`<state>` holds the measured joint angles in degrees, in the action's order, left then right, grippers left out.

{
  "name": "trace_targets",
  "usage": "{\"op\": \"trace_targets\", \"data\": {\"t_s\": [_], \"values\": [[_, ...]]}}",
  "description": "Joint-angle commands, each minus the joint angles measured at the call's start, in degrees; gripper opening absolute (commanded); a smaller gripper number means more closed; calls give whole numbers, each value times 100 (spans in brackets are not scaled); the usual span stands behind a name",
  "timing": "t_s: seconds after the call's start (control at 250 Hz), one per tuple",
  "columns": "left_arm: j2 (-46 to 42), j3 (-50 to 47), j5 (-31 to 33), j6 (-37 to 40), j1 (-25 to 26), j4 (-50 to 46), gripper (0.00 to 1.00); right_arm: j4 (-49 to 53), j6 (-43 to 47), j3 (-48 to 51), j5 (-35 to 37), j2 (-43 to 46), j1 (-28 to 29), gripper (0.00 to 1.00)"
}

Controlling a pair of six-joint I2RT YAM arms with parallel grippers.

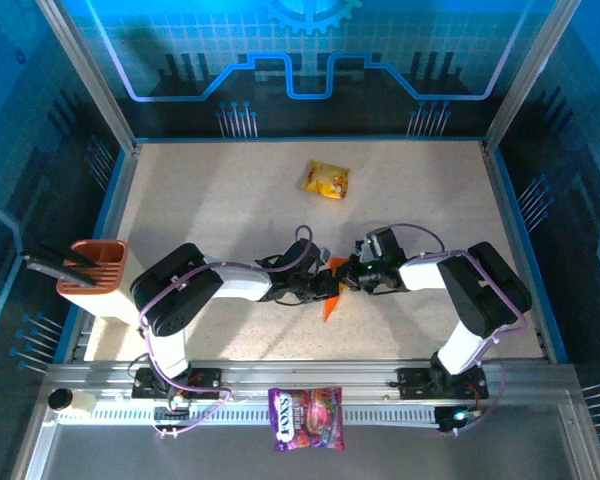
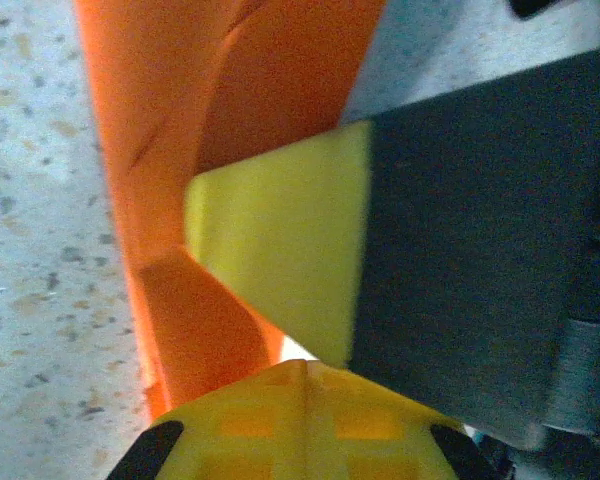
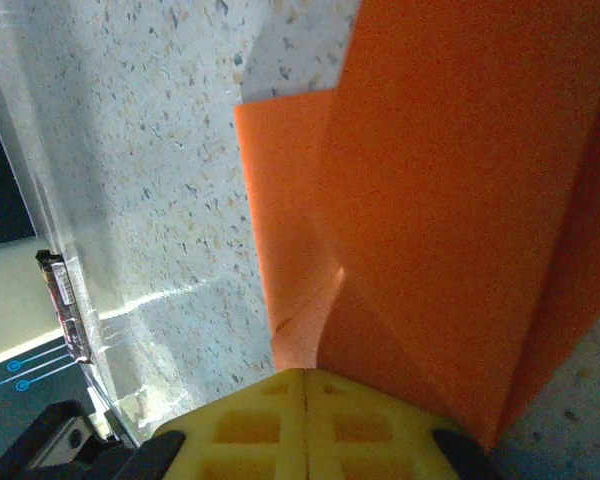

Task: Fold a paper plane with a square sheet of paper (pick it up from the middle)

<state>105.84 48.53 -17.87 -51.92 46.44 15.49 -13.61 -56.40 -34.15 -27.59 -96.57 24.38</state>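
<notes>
Nearest thing is a purple bag [image 1: 307,418], lying on the metal rail at the near edge, between the two arm bases

Past that, both arms reach in toward the middle of the table [image 1: 210,190], a bit closer to the near edge than the far one, and that's where the paper [image 1: 329,304] is. It's bright orange and already has creases in it, with a pointed bit hanging down toward the near edge and the rest sitting between the two grippers

Left gripper [image 1: 315,287] is shut and moving along the paper. On its wrist cam the yellow fingers [image 2: 300,420] meet at a seam and the orange sheet [image 2: 160,150] lies behind and to the left of it. The right arm's yellow finger [image 2: 280,260] is just beside it, pressed against the same fold

Right gripper [image 1: 352,277] is clamped on the paper. On its own cam the jaws are closed, with the folded sheet [image 3: 450,200] rising straight out of the seam

Over by the left edge there's a brown holder [image 1: 92,265] with something dark sticking out of it

Furthest off, near the far edge and roughly centred, is a yellow snack packet [image 1: 326,180], well apart from everything else
</notes>
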Motion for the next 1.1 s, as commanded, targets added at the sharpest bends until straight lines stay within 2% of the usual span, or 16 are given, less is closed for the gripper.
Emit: {"op": "trace_targets", "data": {"t_s": [0.0,0.172,0.36,0.467,0.571,0.727,0.811,0.931,1.095], "values": [[273,5,127,261,-27,-415,5,702,-57,229,274,-146,111,9],[194,-434,137,366,48,-678,2,1090,320,-103,305,110,66,11],[-153,-980,30,743,40,-962,0,1430,1022,-391,222,609,-324,14],[-252,-1047,30,949,8,-1185,0,1365,1304,-379,-82,753,-441,10],[-257,-1031,12,984,-24,-1194,0,1155,1446,-319,-312,833,-211,8],[-235,-949,20,949,-35,-1168,0,1127,1351,-325,-15,652,326,6],[-231,-932,37,938,-42,-1173,0,1079,1299,-317,27,349,375,3],[-257,-950,27,943,-46,-1195,0,1088,1355,-267,100,85,182,3],[-288,-981,38,1005,-52,-1291,0,1177,1599,-317,20,-101,-482,3]]}}
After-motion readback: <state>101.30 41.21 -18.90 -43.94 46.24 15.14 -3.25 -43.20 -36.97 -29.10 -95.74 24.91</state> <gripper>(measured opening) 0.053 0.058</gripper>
